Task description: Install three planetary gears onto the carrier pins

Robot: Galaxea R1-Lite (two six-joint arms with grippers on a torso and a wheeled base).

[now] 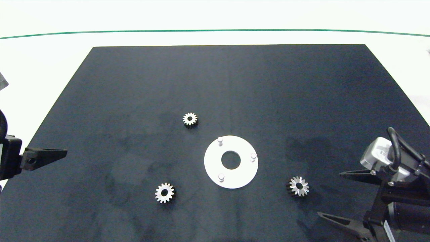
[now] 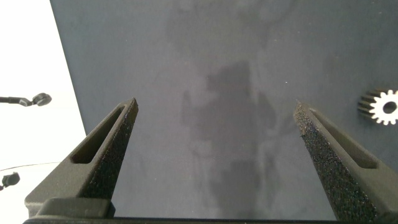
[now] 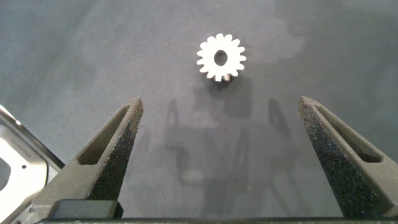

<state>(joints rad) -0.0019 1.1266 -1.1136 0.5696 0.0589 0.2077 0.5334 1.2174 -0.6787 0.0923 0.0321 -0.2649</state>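
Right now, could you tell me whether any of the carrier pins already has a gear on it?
No, all bare. The three carrier pins stand empty on the white disc, and all three planetary gears lie on the black mat.

- Head camera: I look steeply down from above on the whole black mat.
- Left wrist camera: I sit low over the mat's left edge; one gear at frame margin, shared with head view.
- Right wrist camera: I look down closely on the right-hand gear, also in head view.
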